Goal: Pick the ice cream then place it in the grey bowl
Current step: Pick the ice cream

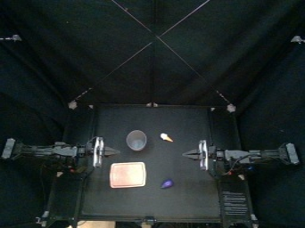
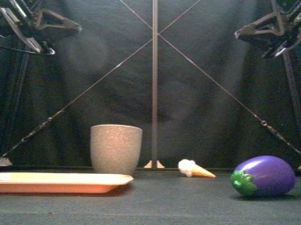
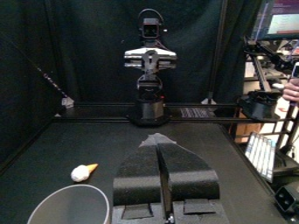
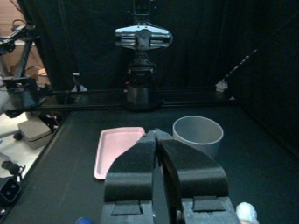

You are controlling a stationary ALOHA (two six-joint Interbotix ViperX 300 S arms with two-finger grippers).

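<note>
A tall grey bowl (image 1: 137, 138) stands upright, mouth open, towards the back of a black worktop (image 1: 155, 200). The ice cream (image 1: 167, 137), a small toy cone, lies on its side just beside the bowl, on the right arm's side, with its pale scoop towards the bowl. Nothing holds it. A pink tray (image 1: 127, 175) lies in front of the bowl, and a purple aubergine toy (image 1: 167, 184) sits beside the tray. The left tool (image 1: 95, 151) and right tool (image 1: 201, 154) hang well out on either side of the bowl, raised, each with its jaws pressed together and empty, apparently parked. The pick is not yet begun.
</note>
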